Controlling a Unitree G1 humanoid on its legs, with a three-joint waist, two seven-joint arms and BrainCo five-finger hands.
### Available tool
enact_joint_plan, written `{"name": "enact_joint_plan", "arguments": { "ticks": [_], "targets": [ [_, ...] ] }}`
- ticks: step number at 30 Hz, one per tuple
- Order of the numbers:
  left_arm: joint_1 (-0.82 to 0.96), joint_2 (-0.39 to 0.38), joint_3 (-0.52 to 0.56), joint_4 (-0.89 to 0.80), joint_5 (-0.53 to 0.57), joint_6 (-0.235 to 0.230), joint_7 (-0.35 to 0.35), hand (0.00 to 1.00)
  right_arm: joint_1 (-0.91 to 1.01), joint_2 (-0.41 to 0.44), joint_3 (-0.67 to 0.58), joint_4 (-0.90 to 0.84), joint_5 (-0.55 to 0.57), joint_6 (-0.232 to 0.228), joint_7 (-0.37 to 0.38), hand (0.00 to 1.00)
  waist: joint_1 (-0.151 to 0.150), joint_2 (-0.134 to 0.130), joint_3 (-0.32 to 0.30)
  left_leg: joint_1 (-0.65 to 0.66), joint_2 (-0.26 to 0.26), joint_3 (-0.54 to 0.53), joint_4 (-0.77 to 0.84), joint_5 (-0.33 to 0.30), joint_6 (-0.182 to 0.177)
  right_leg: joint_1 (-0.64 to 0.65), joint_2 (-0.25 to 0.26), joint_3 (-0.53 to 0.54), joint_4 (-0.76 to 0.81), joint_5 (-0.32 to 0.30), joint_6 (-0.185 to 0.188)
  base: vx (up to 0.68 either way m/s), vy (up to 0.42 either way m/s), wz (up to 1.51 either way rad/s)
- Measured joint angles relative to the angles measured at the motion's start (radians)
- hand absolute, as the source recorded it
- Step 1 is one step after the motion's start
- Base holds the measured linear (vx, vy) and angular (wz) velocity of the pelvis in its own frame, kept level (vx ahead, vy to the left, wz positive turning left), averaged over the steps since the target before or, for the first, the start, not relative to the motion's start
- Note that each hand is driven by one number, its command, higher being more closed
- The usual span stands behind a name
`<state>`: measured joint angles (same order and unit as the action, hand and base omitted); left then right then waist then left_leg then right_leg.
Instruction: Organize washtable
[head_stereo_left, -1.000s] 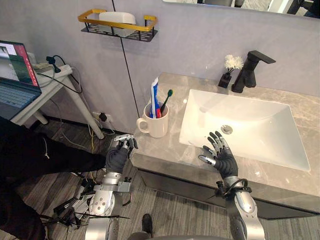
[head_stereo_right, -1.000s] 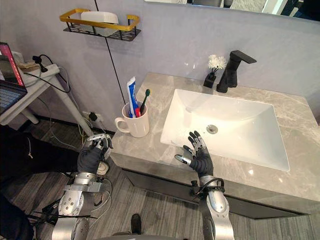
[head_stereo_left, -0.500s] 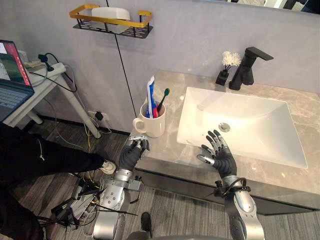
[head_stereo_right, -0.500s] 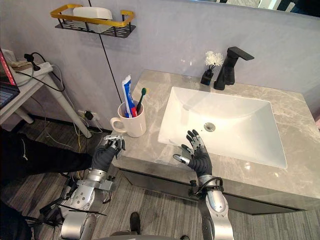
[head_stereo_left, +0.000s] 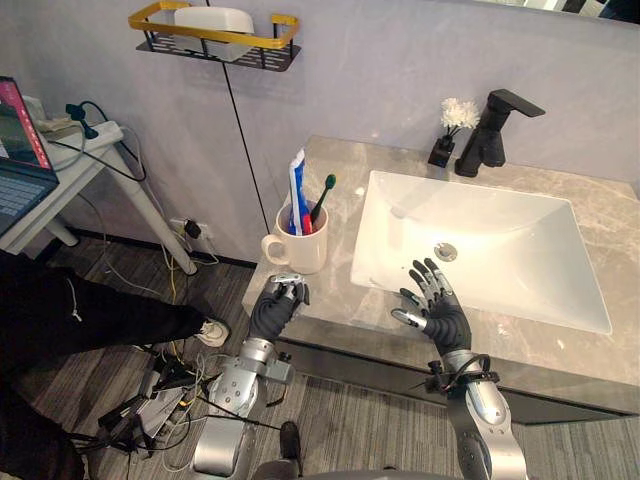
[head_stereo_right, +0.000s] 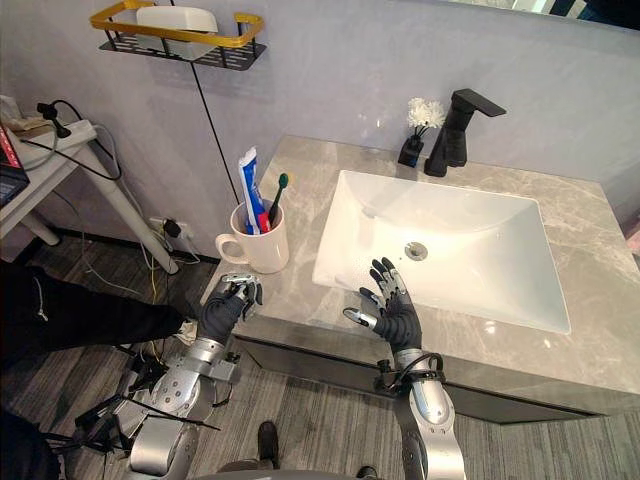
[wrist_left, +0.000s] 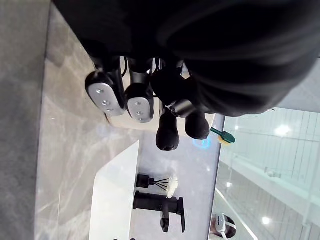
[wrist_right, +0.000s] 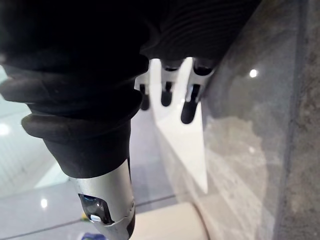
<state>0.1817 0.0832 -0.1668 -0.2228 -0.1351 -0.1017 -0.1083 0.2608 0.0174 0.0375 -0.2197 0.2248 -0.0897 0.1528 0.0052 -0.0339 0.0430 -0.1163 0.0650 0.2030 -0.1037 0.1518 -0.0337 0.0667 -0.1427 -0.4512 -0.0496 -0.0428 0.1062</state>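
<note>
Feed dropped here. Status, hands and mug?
Left hand curled, empty, short of mug. Right hand open at sink front rim. Nothing between left hand and mug.

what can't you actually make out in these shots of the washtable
Toothbrush and toothpaste tube: lower ends hidden inside the mug, both eye views.
White item on the wall shelf: the rail covers its base, too small to identify.
Counter: right end cut off by the picture edge, both eye views.

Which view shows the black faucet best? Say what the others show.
The left eye view: the faucet stands whole, unblocked, behind the sink. The right eye view shows nearly the same. The left wrist view shows it far off, past the left hand.
</note>
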Motion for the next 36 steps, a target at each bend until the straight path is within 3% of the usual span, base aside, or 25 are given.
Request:
{"name": "enact_joint_plan", "arguments": {
  "ticks": [9, 20, 36],
  "targets": [
    [-0.065, 0.022, 0.016, 0.070, 0.132, 0.011, 0.002, 1.00, 0.003, -0.005, 0.012, -0.005, 0.002, -0.004, 0.006, 0.00, -0.020, -0.001, 0.001, -0.009, 0.005, 0.020, 0.001, -0.002, -0.001, -0.025, 0.000, 0.020, 0.010, 0.000, -0.001, 0.00, 0.008, -0.06],
    [-0.142, 0.050, 0.090, 0.076, 0.305, 0.019, 0.043, 1.00, 0.012, -0.006, 0.012, -0.017, 0.002, -0.003, 0.022, 0.00, -0.020, 0.001, 0.008, -0.011, 0.005, 0.024, 0.000, -0.004, 0.000, -0.029, 0.000, 0.025, 0.012, 0.000, -0.001, 0.00, 0.001, 0.00],
    [-0.167, 0.051, 0.153, 0.117, 0.302, 0.040, 0.068, 1.00, 0.032, -0.006, 0.012, -0.040, 0.002, 0.001, 0.026, 0.00, -0.020, 0.004, 0.015, -0.012, 0.005, 0.033, 0.000, -0.005, 0.000, -0.036, 0.000, 0.036, 0.015, 0.001, -0.001, 0.00, 0.003, -0.01]
  ]
}}
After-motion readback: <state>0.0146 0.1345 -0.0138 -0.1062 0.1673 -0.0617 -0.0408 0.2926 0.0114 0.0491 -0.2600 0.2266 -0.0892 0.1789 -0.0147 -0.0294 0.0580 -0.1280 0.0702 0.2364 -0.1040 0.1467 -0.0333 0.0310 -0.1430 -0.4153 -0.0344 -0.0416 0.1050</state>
